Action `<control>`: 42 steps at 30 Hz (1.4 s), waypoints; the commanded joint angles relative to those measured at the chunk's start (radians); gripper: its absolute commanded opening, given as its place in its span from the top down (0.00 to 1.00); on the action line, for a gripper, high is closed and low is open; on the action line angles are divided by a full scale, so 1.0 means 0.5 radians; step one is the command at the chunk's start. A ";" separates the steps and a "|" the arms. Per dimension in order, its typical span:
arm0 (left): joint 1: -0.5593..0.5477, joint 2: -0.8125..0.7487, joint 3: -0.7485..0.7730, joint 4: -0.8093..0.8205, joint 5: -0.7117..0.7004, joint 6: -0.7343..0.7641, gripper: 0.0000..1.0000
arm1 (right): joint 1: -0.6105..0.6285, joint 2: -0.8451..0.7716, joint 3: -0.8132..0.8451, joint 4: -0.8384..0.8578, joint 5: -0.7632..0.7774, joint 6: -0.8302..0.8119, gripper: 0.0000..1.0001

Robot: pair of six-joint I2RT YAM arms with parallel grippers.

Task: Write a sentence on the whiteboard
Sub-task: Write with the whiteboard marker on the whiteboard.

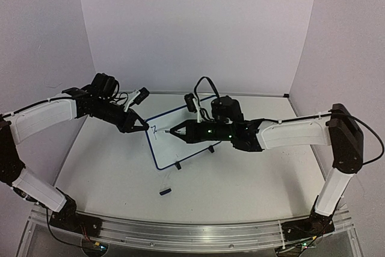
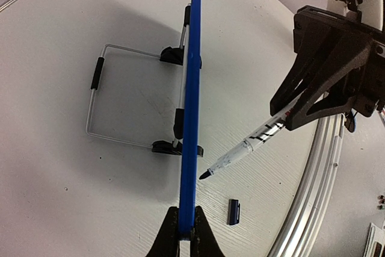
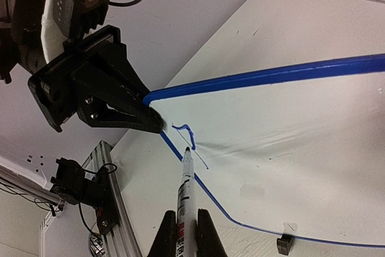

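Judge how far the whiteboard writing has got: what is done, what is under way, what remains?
Done: the cap lies off on the table, and the left gripper is shut on the whiteboard at its edge, steadying it. In hand: the right gripper holds the marker, tip at the board by two short strokes. Left: almost all of the writing; no whole word shows yet.

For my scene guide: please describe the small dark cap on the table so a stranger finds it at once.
On the white table stands a white rectangular board with a thin blue frame. Just before its near edge lies a small dark marker cap. Unlike the board's black clip feet, it lies loose, touching nothing.
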 commanded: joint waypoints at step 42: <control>-0.012 -0.053 0.008 -0.032 0.013 0.012 1.00 | 0.010 -0.066 -0.111 0.030 0.251 0.040 1.00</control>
